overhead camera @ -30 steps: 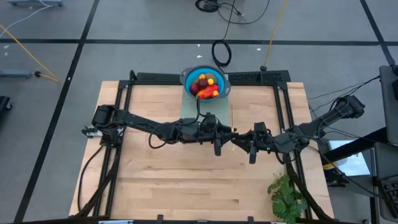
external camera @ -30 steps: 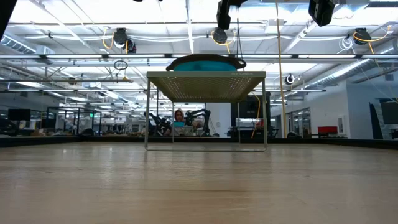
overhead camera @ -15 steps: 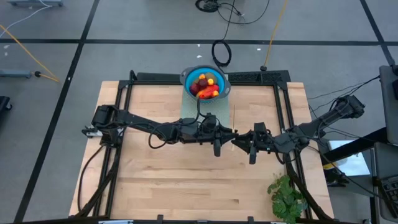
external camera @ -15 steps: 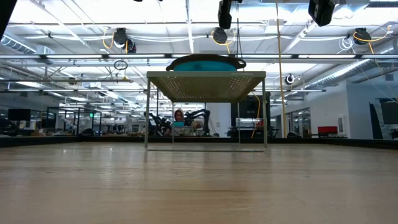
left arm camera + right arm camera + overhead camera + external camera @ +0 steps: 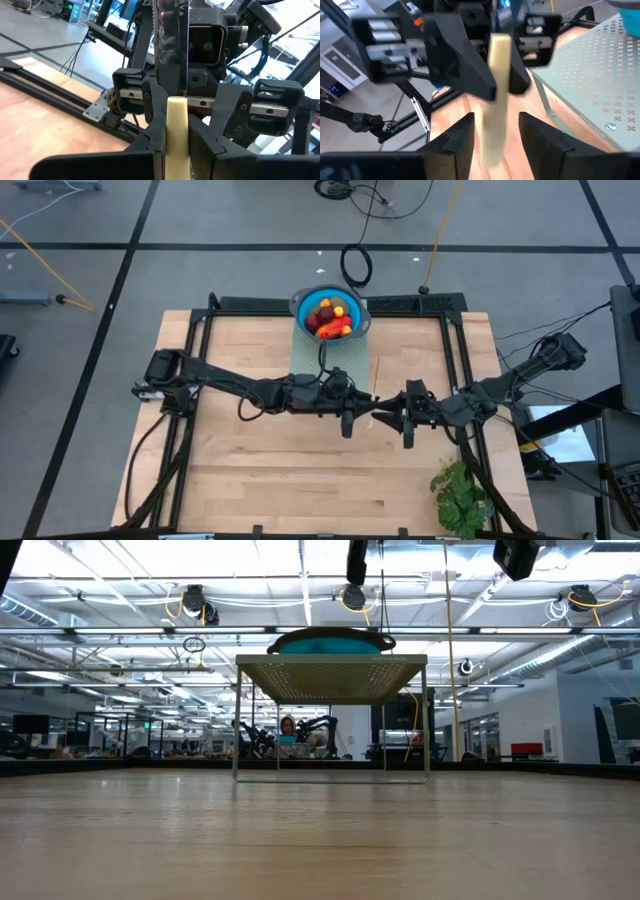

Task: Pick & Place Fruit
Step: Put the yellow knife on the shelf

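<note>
Both arms reach inward to meet above mid-table, the left gripper (image 5: 362,402) with jaws clamped on the pale knife handle (image 5: 176,131), the right gripper (image 5: 385,413) facing it, jaws parted.

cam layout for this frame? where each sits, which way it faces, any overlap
High: overhead, straight down; both arms meet mid-table, fruit in blue bowl.
Low: table height, facing the room; arm parts hang from the top.
Left wrist: on left arm, faces right gripper; left gripper shut on knife.
Right wrist: on right arm, faces left arm; right gripper open.
Shared: both wrists show the knife.
</note>
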`<move>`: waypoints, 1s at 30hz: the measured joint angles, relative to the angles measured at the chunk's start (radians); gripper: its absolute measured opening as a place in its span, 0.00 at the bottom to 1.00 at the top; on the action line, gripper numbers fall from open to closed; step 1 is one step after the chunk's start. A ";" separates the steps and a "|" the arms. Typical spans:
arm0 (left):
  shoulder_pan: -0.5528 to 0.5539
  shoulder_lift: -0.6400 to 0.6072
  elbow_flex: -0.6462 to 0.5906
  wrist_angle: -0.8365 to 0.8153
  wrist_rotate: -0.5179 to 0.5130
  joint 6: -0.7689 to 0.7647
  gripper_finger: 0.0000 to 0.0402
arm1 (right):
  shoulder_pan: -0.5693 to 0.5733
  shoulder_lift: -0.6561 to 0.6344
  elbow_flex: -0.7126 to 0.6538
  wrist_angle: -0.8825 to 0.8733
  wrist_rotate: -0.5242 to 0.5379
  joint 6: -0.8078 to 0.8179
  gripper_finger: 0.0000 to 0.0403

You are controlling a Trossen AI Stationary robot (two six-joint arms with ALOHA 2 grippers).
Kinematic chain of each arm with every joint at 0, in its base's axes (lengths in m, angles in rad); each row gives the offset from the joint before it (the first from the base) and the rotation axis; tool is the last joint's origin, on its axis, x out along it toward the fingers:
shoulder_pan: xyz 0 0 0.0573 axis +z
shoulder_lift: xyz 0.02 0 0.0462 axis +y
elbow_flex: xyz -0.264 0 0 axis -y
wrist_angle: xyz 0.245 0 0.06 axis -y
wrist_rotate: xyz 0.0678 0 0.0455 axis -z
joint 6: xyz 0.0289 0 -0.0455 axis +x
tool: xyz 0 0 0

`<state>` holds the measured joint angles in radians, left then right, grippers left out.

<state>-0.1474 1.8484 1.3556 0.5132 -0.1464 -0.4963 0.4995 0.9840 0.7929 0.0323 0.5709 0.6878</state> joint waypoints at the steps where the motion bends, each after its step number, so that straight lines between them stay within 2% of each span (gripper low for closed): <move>1: 0.000 -0.009 0.000 -0.017 0.000 -0.001 0.11 | 0.000 0.000 0.000 -0.005 0.000 -0.001 0.36; 12: -0.001 -0.127 0.000 -0.292 -0.042 0.030 0.11 | 0.000 0.000 0.000 -0.086 0.000 0.006 0.47; 18: -0.001 -0.193 0.000 -0.479 -0.097 0.035 0.10 | 0.000 0.000 0.000 -0.124 0.001 0.003 0.47; 26: 0.005 -0.215 0.000 -0.566 -0.121 0.108 0.13 | 0.000 0.000 0.000 -0.180 0.007 -0.058 0.46; 30: 0.021 -0.215 0.028 -0.672 -0.116 0.150 0.14 | 0.000 -0.003 0.000 -0.201 0.081 -0.115 0.43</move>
<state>-0.1267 1.6333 1.3840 -0.1588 -0.2627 -0.3462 0.4995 0.9811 0.7933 -0.1684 0.6523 0.5727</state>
